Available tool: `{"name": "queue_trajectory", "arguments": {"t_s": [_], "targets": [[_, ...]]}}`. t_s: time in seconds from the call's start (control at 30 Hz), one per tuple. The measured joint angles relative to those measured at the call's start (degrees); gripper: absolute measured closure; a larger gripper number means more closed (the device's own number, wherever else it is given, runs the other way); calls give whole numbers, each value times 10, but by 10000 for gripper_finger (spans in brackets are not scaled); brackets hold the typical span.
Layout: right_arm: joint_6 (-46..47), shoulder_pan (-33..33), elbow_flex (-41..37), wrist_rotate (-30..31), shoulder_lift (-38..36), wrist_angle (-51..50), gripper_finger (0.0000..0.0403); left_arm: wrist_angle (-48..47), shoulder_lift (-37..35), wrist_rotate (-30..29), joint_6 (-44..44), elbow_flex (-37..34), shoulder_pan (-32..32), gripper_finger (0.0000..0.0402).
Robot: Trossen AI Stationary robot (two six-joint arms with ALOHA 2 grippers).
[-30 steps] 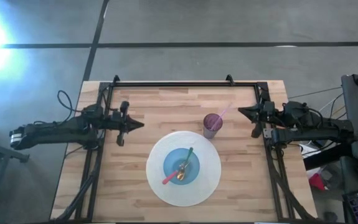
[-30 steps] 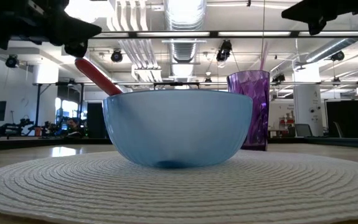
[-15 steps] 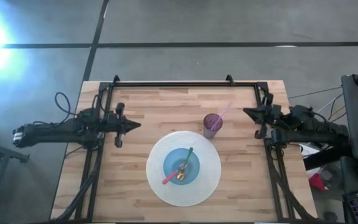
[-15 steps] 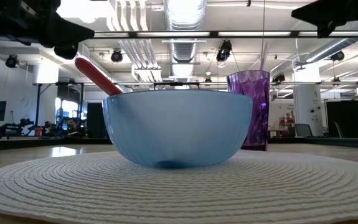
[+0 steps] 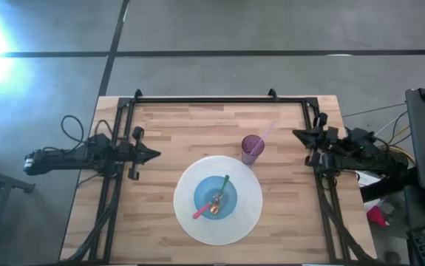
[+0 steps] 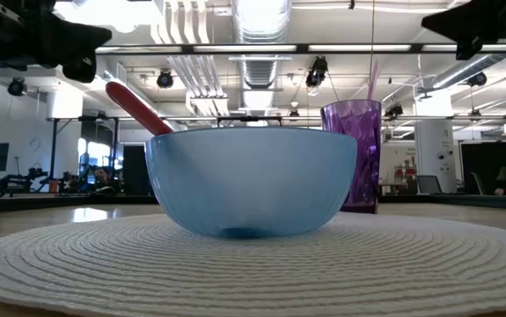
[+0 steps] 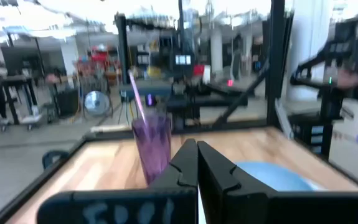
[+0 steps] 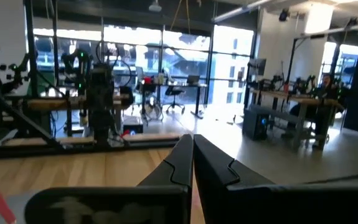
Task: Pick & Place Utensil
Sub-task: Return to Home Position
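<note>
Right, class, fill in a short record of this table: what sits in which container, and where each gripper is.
Blue bowl: on the white round placemat, holds pink fork and green spoon
Purple cup: beside the placemat, holds pink straw
Left gripper: shut, empty, over the table's left side
Right gripper: shut, empty, over the table's right side
</note>
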Motion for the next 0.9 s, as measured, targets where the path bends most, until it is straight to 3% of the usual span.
{"name": "queue_trajectory", "arguments": {"t_s": [0.4, 0.67, 0.9], "targets": [[52, 0, -72, -6, 0, 33, 394, 11, -53, 0, -31, -58, 0, 401], [70, 0, -115, -89, 0, 95, 394, 20, -72, 0, -41, -79, 0, 402], [102, 0, -150, -104, 0, 111, 394, 13, -77, -4, -43, -85, 0, 402]]}}
